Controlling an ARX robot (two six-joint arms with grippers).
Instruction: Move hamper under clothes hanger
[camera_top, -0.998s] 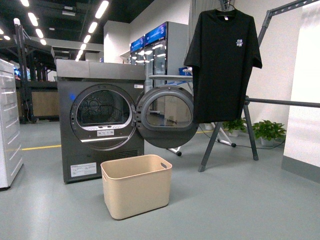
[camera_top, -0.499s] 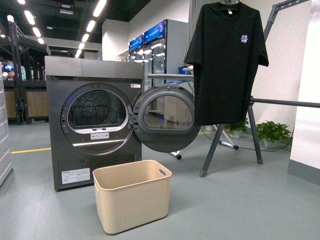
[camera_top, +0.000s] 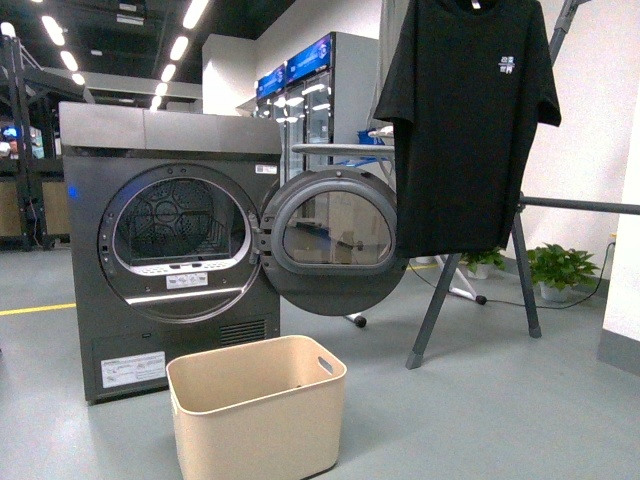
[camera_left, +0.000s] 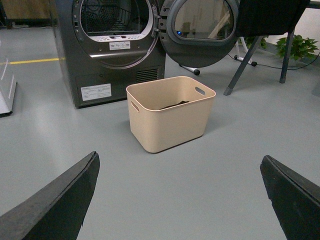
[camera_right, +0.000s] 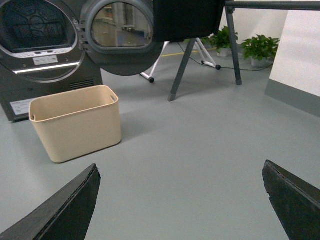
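Observation:
The beige hamper (camera_top: 258, 410) stands on the grey floor in front of the dryer, just ahead of me and left of the clothes hanger (camera_top: 435, 310). A dark item lies in the hamper (camera_left: 170, 112). The clothes hanger carries a black T-shirt (camera_top: 465, 120) with white print, and its slanted legs (camera_right: 181, 70) stand to the right of the hamper (camera_right: 75, 122). My left gripper (camera_left: 179, 159) is open above bare floor, short of the hamper. My right gripper (camera_right: 180, 166) is open too, with the hamper off to one side. Neither gripper shows in the front view.
A grey dryer (camera_top: 170, 240) stands behind the hamper with its round door (camera_top: 330, 240) swung open towards the clothes hanger. Potted plants (camera_top: 560, 268) sit by the far wall. A white wall panel (camera_top: 625, 300) rises at the right. Bare floor lies between hamper and clothes hanger.
My view has closed in: dryer, hamper and T-shirt look larger, and the hamper has slid lower and left in the front view. Nothing has been taken hold of.

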